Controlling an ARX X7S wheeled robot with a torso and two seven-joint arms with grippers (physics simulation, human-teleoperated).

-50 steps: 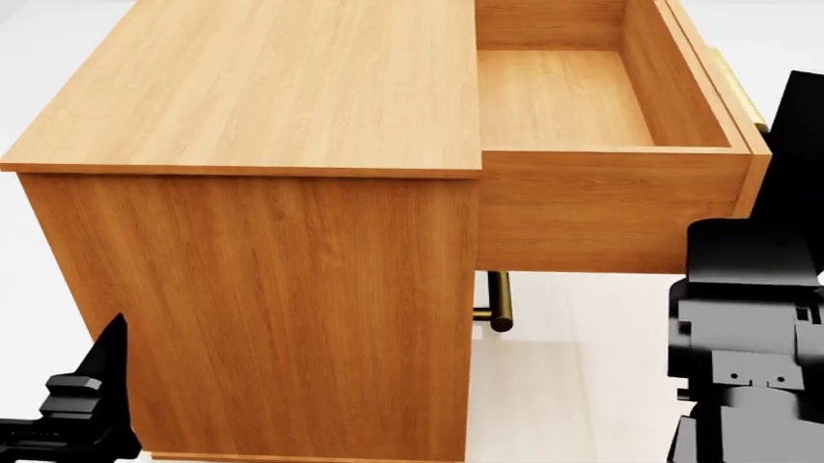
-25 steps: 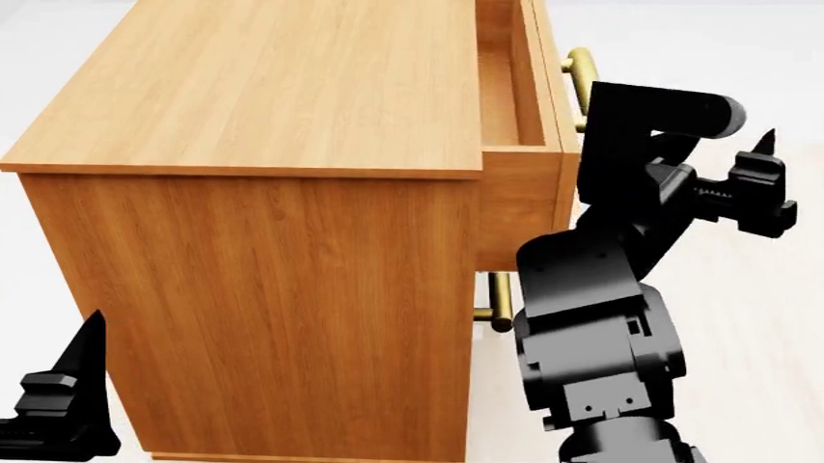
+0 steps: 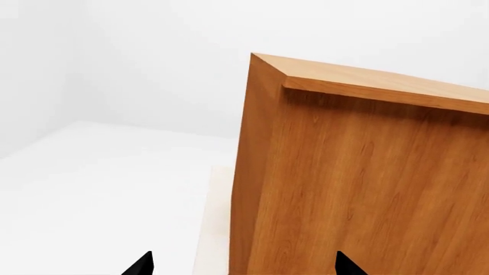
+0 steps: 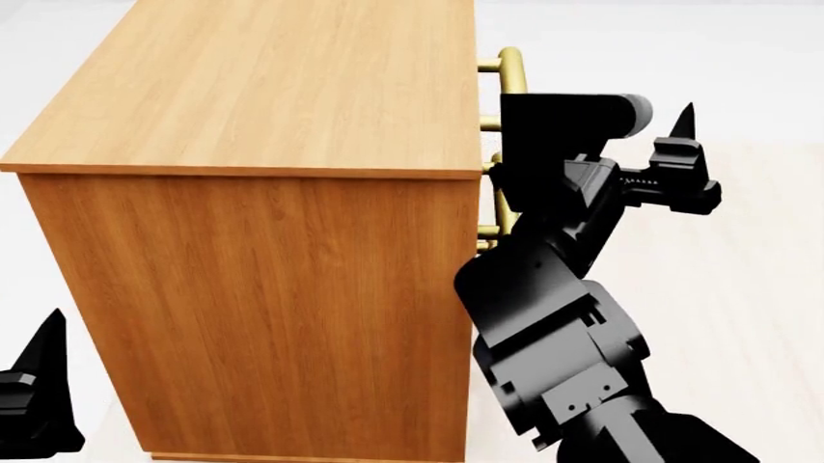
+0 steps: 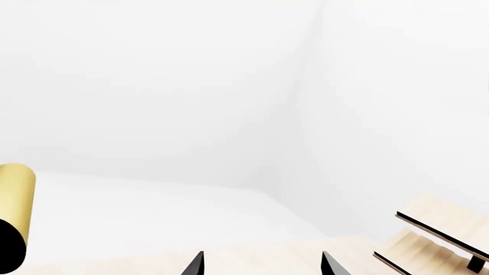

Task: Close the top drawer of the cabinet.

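Observation:
The cabinet [image 4: 258, 193] is a large orange-brown wooden box; its side also fills the right half of the left wrist view [image 3: 359, 183]. The top drawer is pushed in: its box is hidden under the cabinet top and only its brass handle [image 4: 510, 69] sticks out at the front. My right arm leans against the cabinet front below that handle. My right gripper [image 4: 684, 125] points away from the cabinet, open and empty [image 5: 262, 264]. A brass handle end [image 5: 15, 212] shows beside it. My left gripper [image 4: 49, 338] is open and empty [image 3: 243, 264] by the cabinet's near side.
The lower drawer's brass handle [image 4: 500, 212] is partly hidden behind my right arm. Pale slanted wood panels [image 5: 436, 235] stand off to the right. Pale floor [image 4: 747, 289] lies in front of the cabinet.
The top drawer has slid from wide open to fully in. My right arm has swung in against the cabinet front, following it. My left gripper has moved a little left.

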